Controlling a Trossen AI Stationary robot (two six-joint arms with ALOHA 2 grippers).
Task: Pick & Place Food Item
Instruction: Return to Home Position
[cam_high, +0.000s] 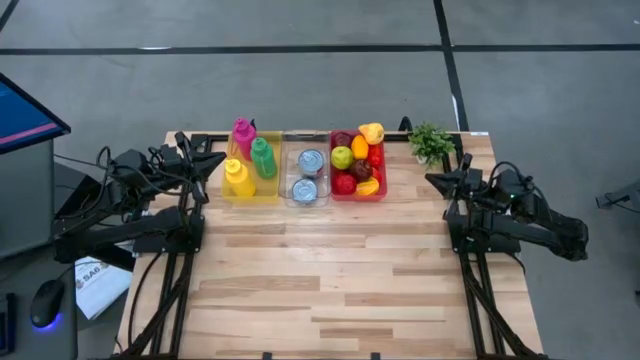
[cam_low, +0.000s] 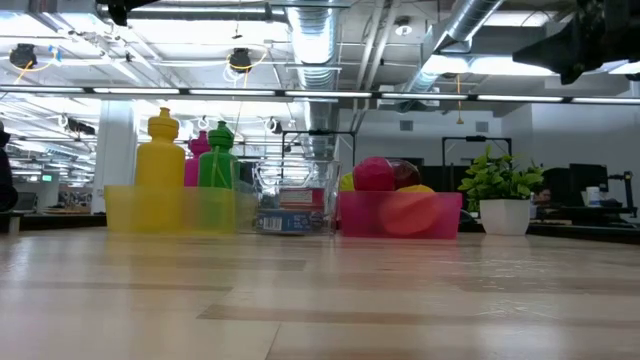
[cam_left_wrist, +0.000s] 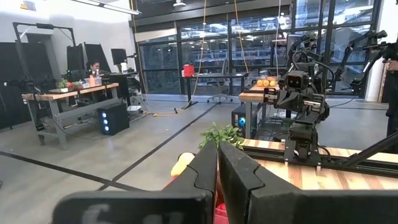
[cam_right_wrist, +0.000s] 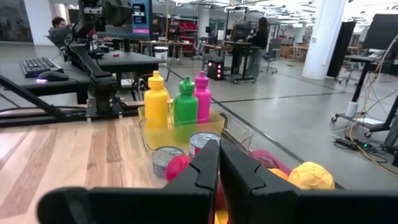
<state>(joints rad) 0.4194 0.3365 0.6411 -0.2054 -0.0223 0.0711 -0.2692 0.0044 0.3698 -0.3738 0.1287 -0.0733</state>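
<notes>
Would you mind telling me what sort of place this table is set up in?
Most likely a robotics lab in an open industrial hall: exposed ceiling ducts, a concrete floor with taped lines, and workbenches with equipment beyond.

L pincer (cam_left_wrist: 217, 152), R pincer (cam_right_wrist: 219, 149) both closed — held high, apart.

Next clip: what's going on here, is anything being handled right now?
Nothing is being handled. Both arms sit at the table's sides, the left gripper and right gripper shut and holding nothing. Three bins stand along the far edge: the pink bin piled with fruit, a clear bin with cans, and a yellow bin with three bottles. A potted plant stands beside the pink bin.
</notes>
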